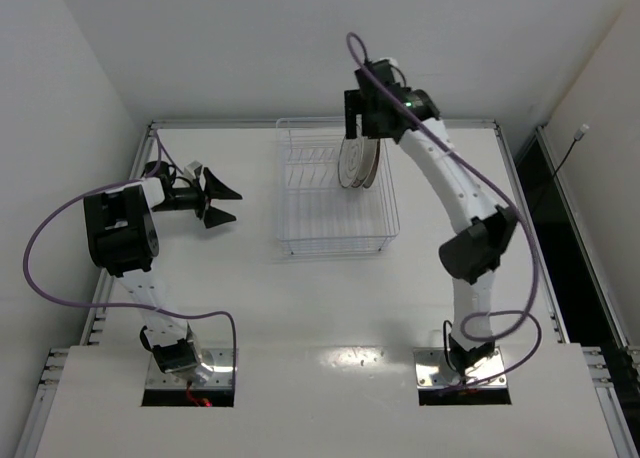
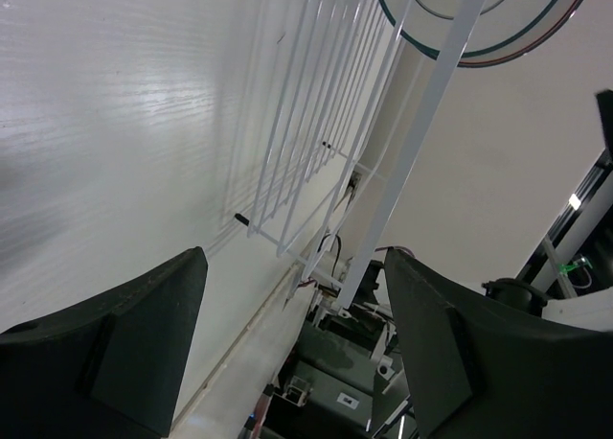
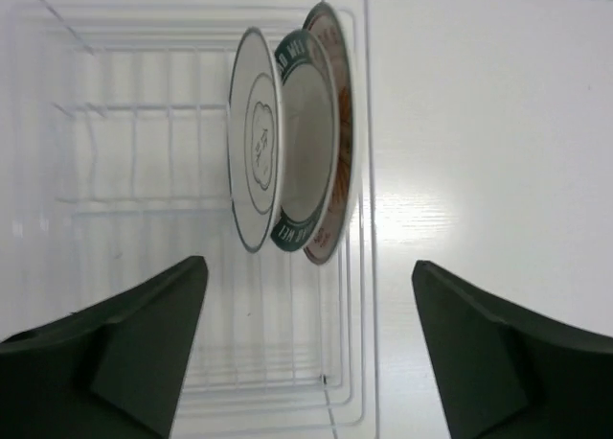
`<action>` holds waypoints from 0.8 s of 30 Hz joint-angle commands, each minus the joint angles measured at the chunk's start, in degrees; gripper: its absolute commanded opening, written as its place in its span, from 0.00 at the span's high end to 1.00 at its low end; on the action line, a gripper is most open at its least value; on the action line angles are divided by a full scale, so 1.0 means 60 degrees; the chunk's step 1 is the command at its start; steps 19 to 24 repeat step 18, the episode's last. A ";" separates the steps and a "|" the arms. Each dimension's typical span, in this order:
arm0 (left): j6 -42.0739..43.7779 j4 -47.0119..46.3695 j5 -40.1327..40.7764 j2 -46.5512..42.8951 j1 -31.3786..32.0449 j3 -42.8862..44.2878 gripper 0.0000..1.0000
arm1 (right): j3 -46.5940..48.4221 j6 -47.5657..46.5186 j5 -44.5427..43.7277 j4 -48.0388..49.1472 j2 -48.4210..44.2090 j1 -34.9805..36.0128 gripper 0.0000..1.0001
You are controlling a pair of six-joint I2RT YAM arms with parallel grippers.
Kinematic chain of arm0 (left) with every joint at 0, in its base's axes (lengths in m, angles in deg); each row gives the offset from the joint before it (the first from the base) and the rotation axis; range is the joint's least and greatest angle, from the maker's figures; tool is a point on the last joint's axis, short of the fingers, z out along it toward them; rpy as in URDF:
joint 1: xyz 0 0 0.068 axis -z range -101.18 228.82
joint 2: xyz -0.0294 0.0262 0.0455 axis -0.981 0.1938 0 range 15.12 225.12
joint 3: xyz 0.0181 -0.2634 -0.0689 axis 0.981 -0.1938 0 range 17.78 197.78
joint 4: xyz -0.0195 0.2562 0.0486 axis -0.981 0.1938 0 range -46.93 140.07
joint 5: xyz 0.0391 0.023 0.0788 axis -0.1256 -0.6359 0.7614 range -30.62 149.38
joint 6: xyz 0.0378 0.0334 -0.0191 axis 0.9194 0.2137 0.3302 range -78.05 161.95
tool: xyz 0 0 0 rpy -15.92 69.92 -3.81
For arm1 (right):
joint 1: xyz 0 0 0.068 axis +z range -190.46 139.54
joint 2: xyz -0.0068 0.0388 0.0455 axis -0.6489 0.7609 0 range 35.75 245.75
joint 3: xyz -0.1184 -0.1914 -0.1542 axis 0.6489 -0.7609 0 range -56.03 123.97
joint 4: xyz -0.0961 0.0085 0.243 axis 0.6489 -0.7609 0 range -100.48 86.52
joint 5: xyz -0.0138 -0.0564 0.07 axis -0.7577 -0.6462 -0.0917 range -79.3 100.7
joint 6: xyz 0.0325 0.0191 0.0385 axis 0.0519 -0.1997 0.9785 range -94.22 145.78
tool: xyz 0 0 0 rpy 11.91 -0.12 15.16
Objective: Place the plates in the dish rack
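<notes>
Three plates stand on edge side by side in the pale wire dish rack (image 1: 335, 238), near its far right side (image 1: 360, 163). In the right wrist view the white plate with a grey ring (image 3: 255, 166) is leftmost, the dark teal-rimmed plate (image 3: 306, 151) is in the middle, and the orange-centred plate (image 3: 342, 123) is rightmost. My right gripper (image 1: 362, 113) hangs open and empty above the plates, its jaws wide apart (image 3: 306, 305). My left gripper (image 1: 225, 204) is open and empty left of the rack, pointing at it (image 2: 292, 295). Plate rims (image 2: 479, 51) show through the rack wires (image 2: 316, 142).
The white table (image 1: 300, 308) has raised edge rails (image 1: 130, 173). A dark gap and cables lie past the right edge (image 1: 560, 178). The arm bases sit at the near edge (image 1: 190, 363).
</notes>
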 commanded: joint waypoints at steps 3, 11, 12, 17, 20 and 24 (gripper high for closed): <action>0.0407 -0.0036 0.0274 -0.0180 -0.0133 -0.0009 0.26 | -0.2070 0.0466 0.1796 0.0649 -0.3020 -0.1235 0.00; 0.1579 0.1326 0.1520 -0.0077 -0.0133 0.1266 0.25 | -0.7081 0.0933 0.5054 0.1386 -0.5131 -0.3579 0.00; 0.1579 0.1326 0.1607 -0.0077 -0.0133 0.1266 0.25 | -0.7511 0.1239 0.5170 0.1533 -0.5568 -0.3929 0.00; 0.1667 0.1152 0.1608 -0.0339 -0.0133 0.0710 0.25 | -0.9039 0.1608 0.5259 0.1754 -0.6012 -0.4532 0.00; 0.1566 0.1020 0.1477 -0.0341 -0.0133 0.0593 0.25 | -0.9039 0.1608 0.5259 0.1754 -0.6012 -0.4533 0.00; 0.1566 0.1020 0.1477 -0.0341 -0.0133 0.0593 0.25 | -0.9039 0.1608 0.5259 0.1754 -0.6012 -0.4533 0.00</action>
